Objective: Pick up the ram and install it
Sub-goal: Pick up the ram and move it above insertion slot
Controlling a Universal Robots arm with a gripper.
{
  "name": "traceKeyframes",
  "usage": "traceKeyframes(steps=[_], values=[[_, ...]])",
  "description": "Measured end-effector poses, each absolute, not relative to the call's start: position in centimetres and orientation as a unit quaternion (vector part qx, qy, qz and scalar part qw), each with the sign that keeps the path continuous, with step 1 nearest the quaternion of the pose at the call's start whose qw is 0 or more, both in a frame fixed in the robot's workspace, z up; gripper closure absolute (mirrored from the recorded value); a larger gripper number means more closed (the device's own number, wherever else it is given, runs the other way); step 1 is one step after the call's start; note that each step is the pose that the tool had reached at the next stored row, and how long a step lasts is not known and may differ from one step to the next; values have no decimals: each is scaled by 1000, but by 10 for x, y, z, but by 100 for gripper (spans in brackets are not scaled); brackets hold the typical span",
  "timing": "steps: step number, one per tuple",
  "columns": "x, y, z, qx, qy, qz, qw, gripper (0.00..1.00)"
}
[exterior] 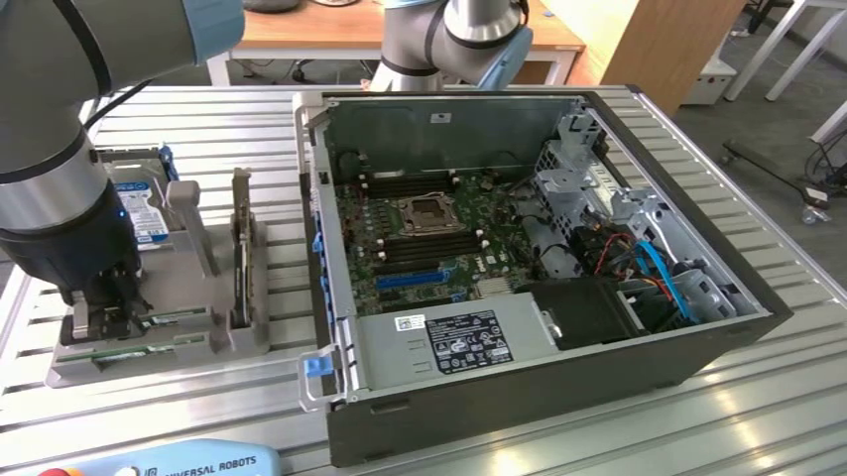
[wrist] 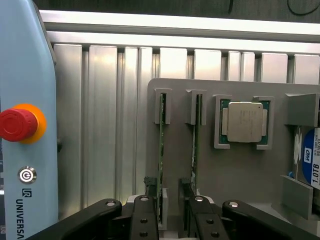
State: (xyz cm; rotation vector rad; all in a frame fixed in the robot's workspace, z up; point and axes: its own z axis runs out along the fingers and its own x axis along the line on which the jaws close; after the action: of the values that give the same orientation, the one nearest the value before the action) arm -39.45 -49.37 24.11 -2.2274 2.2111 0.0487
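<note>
A: Where's the ram [wrist: 161, 130]?
B: On edge, slotted in the grey holder [wrist: 240, 170], so your end effector [wrist: 167, 187], spread partway, can straddle its thin faces. You've pinched nothing yet.

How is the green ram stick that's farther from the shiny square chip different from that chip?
The ram stick is long and thin; the processor chip is square. The ram stick stands on its edge in slots of the grey holder; the processor chip lies flat in a corner frame. The open gripper is at the ram stick's end, while the processor chip sits apart from it. Both rest in that holder and show green board.
</note>
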Motion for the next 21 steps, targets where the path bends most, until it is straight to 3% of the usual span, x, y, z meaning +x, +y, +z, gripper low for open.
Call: traceKeyframes(steps=[21], values=[[-395, -495, 220, -710, 704, 15, 1, 69]])
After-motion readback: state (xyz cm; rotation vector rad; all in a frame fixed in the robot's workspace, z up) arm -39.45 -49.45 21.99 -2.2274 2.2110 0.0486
